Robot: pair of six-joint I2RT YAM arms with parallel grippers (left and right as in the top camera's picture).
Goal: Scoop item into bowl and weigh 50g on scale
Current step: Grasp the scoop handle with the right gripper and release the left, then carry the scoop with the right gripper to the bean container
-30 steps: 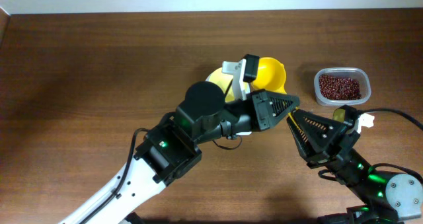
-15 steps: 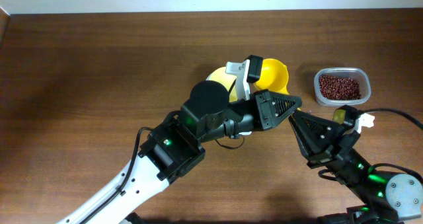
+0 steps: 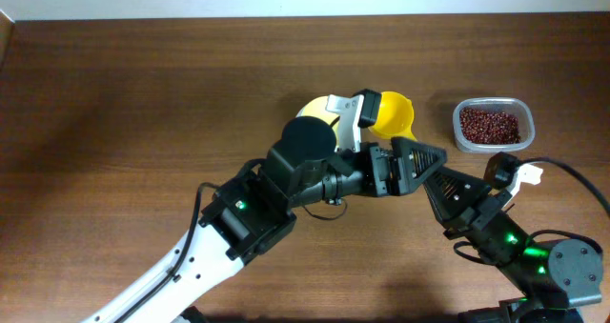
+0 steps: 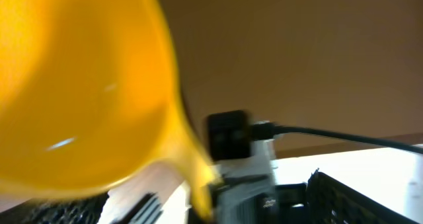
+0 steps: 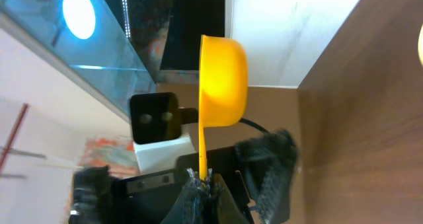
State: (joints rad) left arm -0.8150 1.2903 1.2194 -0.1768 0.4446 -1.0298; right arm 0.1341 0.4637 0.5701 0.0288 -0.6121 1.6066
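Observation:
A yellow long-handled scoop [image 3: 393,116] hangs above the table with its cup empty. My right gripper [image 5: 203,179] is shut on the thin end of its handle; from overhead the right gripper [image 3: 427,175] points up-left under the left one. My left gripper [image 3: 419,161] is open, its fingers standing wide on either side of the handle. The scoop's cup [image 4: 79,85] fills the left wrist view, blurred. The pale-yellow bowl [image 3: 313,111] shows partly behind the left wrist. The item, reddish-brown beans [image 3: 490,125], lies in a clear container. The scale is hidden.
The clear rectangular container [image 3: 523,109] stands at the right rear of the brown wooden table [image 3: 143,104]. The left arm [image 3: 238,218] crosses from the bottom left. The right arm's base [image 3: 562,271] sits at the bottom right, with a cable along the right edge.
My left gripper has opened off the scoop's handle and dipped a little. My right gripper has closed onto the handle's end. The scoop has dropped slightly toward me.

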